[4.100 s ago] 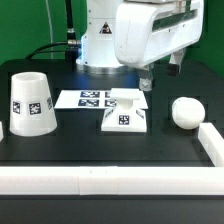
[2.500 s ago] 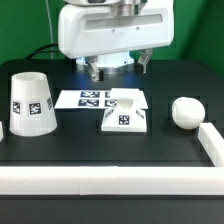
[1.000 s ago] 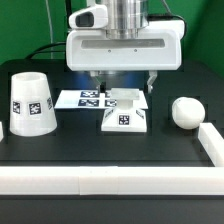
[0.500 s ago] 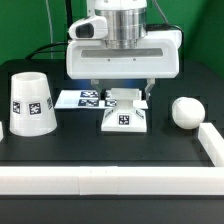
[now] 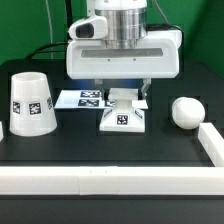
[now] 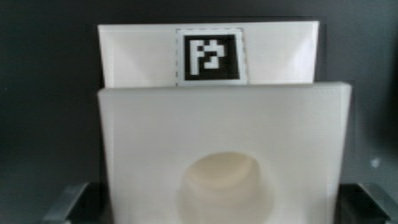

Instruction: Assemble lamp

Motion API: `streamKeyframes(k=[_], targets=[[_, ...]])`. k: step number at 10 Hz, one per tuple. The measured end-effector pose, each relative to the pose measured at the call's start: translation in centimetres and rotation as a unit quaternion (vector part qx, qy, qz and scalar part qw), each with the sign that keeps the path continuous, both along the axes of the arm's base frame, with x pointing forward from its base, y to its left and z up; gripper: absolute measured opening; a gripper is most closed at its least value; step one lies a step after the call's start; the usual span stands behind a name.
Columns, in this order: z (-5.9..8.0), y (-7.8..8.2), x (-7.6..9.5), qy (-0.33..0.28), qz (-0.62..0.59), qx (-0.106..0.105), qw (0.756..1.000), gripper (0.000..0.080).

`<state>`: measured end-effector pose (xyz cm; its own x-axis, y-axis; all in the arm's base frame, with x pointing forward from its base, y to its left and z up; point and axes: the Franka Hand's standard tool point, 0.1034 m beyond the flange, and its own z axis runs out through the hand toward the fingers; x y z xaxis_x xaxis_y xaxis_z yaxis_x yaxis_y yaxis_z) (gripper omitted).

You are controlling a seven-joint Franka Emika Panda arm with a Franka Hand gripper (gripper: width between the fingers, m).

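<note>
The white square lamp base (image 5: 124, 117) sits mid-table with a marker tag on its front. My gripper (image 5: 124, 98) hangs right over its rear part, closed on it, with one finger pressed against each side. In the wrist view the base (image 6: 217, 120) fills the picture, with its socket hole (image 6: 228, 183) and tag showing, and dark fingertips (image 6: 84, 203) flank it. The ball bulb (image 5: 187, 111) lies at the exterior view's right. The tapered shade (image 5: 30, 103) stands at the left.
The marker board (image 5: 82, 98) lies flat behind the base, partly under my gripper. A white rail (image 5: 100, 180) runs along the front edge and turns up the exterior view's right side (image 5: 214, 140).
The arm has swung from the exterior view's right to above the base and lowered. Over the last half second the fingers have closed on both sides of the base.
</note>
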<state>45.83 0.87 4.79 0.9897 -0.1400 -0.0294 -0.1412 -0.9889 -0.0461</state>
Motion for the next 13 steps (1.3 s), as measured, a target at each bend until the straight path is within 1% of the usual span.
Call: streamKeyframes(k=[3, 4, 7, 10, 13], targets=[[0.0, 0.1, 0.1, 0.003, 0.002, 0.001, 1.000, 0.0531], [0.3, 0.3, 1.4, 0.001, 0.007, 0.002, 1.000, 0.0531], [0.1, 1.8, 5.7, -0.016, 0.020, 0.007, 1.000, 0.0533], [0.2, 3.4, 9.5, -0.038, 0.031, 0.010, 0.999, 0.0533], [0.2, 5.2, 12.2, -0.050, 0.041, 0.013, 0.998, 0.0533]])
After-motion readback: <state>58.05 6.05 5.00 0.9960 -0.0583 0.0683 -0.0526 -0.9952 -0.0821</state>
